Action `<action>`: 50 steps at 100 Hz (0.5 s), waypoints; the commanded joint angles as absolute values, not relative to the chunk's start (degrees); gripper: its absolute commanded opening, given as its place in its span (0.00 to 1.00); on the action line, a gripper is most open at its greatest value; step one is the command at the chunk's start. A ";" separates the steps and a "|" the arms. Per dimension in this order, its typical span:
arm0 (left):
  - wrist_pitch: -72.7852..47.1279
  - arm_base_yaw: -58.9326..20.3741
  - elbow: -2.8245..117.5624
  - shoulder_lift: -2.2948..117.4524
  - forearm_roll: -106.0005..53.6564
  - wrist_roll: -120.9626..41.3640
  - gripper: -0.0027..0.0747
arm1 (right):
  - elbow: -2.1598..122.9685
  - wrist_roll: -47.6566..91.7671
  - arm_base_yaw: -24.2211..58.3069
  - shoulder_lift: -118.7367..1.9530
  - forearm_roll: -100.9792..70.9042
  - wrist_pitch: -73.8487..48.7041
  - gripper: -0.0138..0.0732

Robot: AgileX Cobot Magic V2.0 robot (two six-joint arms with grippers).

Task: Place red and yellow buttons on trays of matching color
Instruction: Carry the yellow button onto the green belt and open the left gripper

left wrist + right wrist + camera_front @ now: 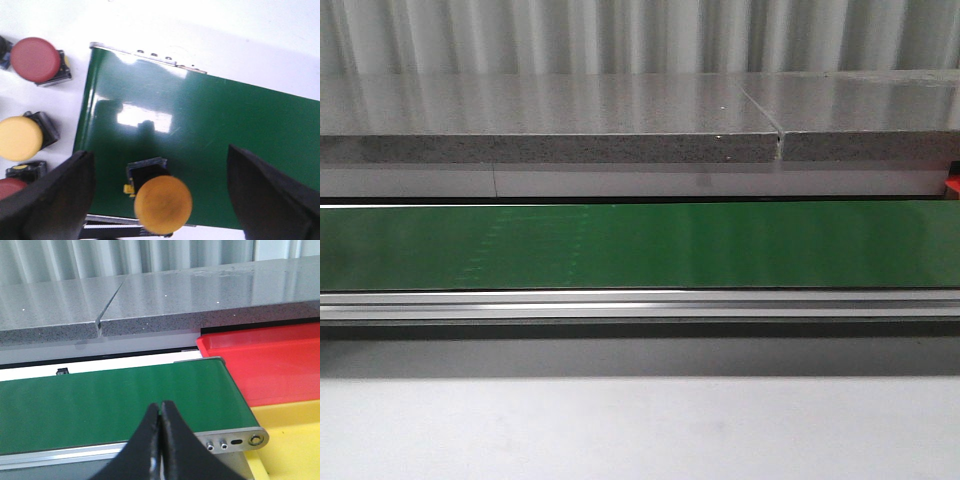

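The yellow button (163, 203) stands on the green conveyor belt (225, 130) directly between the spread fingers of the open left end effector (160, 200), which is therefore the nearer, while the right end effector (160, 440) is closed empty.

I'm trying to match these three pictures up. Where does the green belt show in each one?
Front view: the green belt runs as a band from edge to edge across the middle.
Left wrist view: it fills most of the picture, one end showing, with a yellow button on it between the open left gripper.
Right wrist view: its other end lies beside the red tray, behind the shut right gripper.
Shared landmark: the belt itself.
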State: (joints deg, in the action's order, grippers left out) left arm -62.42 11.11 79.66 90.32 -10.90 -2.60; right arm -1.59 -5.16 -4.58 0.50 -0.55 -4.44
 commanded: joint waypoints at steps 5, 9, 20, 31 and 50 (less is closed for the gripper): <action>-62.53 14.17 80.26 85.97 -12.19 -4.19 0.72 | -0.73 -4.82 -4.79 0.81 0.00 0.00 0.03; -63.24 15.40 79.62 85.40 -12.19 -4.47 0.72 | -0.73 -4.82 -4.79 0.81 0.00 0.00 0.03; -63.84 18.78 77.04 83.78 -12.19 -4.86 0.72 | -0.73 -4.82 -4.79 0.81 0.00 0.00 0.03; -64.34 21.68 74.15 83.24 -12.19 -4.84 0.72 | -0.73 -4.82 -4.79 0.81 0.00 0.00 0.03; -64.07 24.91 70.15 83.35 -10.53 -4.84 0.72 | -0.73 -4.82 -4.79 0.81 0.00 0.00 0.03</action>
State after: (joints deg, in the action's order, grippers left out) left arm -65.44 23.79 70.18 85.48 -9.88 -4.68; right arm -1.59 -5.16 -4.58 0.50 -0.55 -4.44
